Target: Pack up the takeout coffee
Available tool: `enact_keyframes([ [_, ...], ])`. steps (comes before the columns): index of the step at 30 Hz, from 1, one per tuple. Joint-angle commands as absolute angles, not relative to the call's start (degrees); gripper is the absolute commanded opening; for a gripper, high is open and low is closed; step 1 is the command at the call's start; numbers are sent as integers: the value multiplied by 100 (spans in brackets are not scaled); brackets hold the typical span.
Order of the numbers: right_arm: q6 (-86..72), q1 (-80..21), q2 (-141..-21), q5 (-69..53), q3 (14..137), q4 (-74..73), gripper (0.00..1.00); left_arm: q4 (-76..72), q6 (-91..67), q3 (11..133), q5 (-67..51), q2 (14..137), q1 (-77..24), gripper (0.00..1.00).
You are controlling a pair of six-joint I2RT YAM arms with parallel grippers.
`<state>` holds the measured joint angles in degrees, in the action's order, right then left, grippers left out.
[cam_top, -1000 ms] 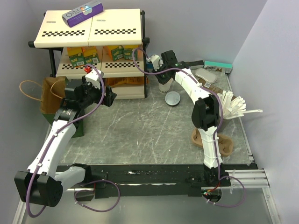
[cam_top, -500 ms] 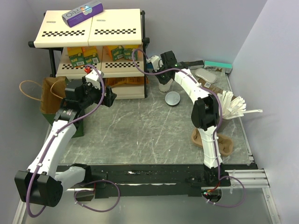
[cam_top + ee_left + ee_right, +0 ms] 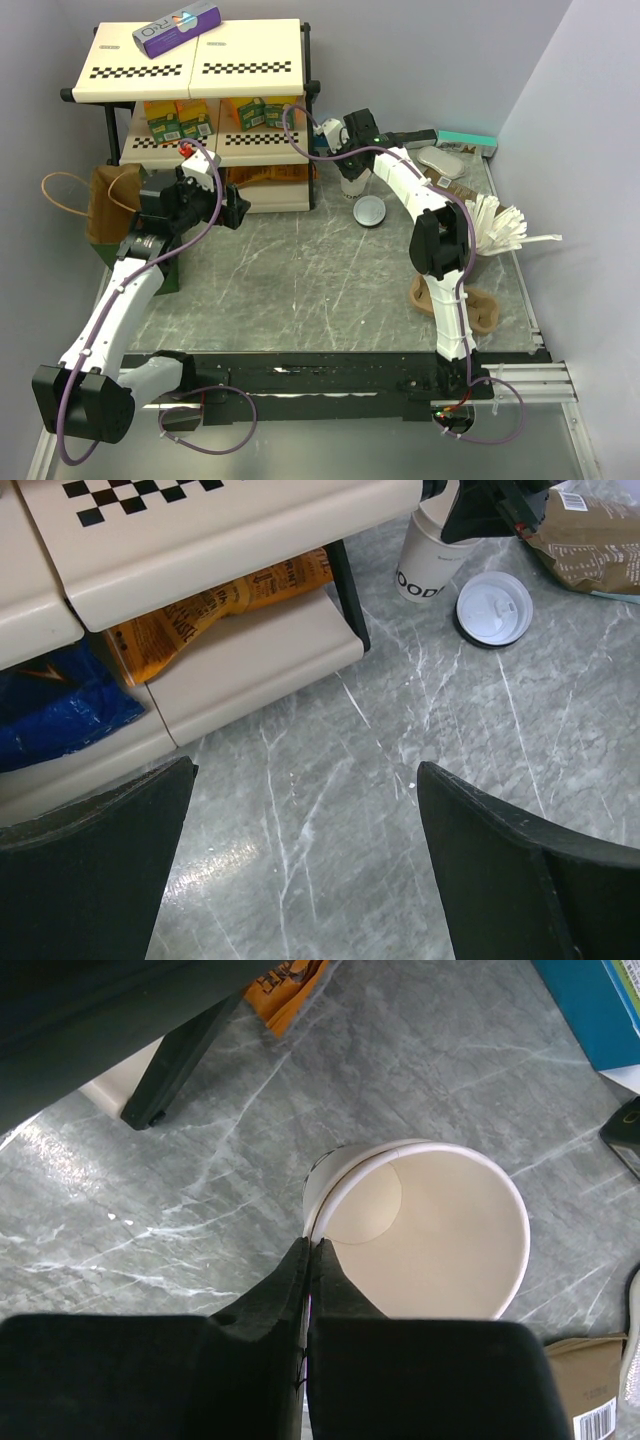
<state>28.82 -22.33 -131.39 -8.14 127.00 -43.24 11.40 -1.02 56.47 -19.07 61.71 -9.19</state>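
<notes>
A white paper cup of takeout coffee [image 3: 430, 1220] stands upright and without a lid on the grey marble table beside the shelf's leg; it also shows at the back [image 3: 352, 184] and in the left wrist view [image 3: 428, 562]. My right gripper [image 3: 312, 1245] comes down on it from above, shut on the cup's left wall, one finger inside the rim and one outside. A white lid [image 3: 370, 212] lies flat just in front of the cup. My left gripper [image 3: 305, 770] hangs open over bare table by the shelf's lower tier, holding nothing.
A cream shelf rack [image 3: 200, 60] with snack packs fills the back left. A brown paper bag [image 3: 105, 200] stands at the left edge. A brown pulp cup tray [image 3: 482, 308] lies at the right front, with white sticks [image 3: 500, 225] and brown packets [image 3: 448, 186] behind it.
The right gripper's jaws have closed onto the cup's rim. Neither arm has visibly moved, and the left gripper stays open.
</notes>
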Motion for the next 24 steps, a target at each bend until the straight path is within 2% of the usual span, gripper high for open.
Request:
enact_keyframes([
  [1, 2865, -2180, -12797, -694, 12726, -4192, 0, 888, -211, 5581, -2022, 6012, -896, 99],
  [11, 3085, -2153, -12489, -677, 12771, -4228, 0, 826, -246, 5537, -2074, 6003, -896, 99],
  [14, 3059, -2066, -12533, -1036, 13034, -4403, 0, 826, -264, 5555, -2083, 6003, -896, 99],
  [17, 3505, -2197, -12393, -729, 12788, -4254, 0, 844, -255, 5572, -2092, 6020, -896, 99],
  [19, 3367, -2084, -12524, -1271, 13268, -4760, 0, 835, -264, 5572, -2092, 6012, -896, 99],
  [22, 3751, -2267, -12411, -582, 12757, -4318, 0, 809, -290, 5546, -2101, 6012, -896, 99],
  [24, 3333, -2075, -12453, -1497, 13049, -4760, 0, 809, -299, 5537, -2101, 6003, -896, 99],
])
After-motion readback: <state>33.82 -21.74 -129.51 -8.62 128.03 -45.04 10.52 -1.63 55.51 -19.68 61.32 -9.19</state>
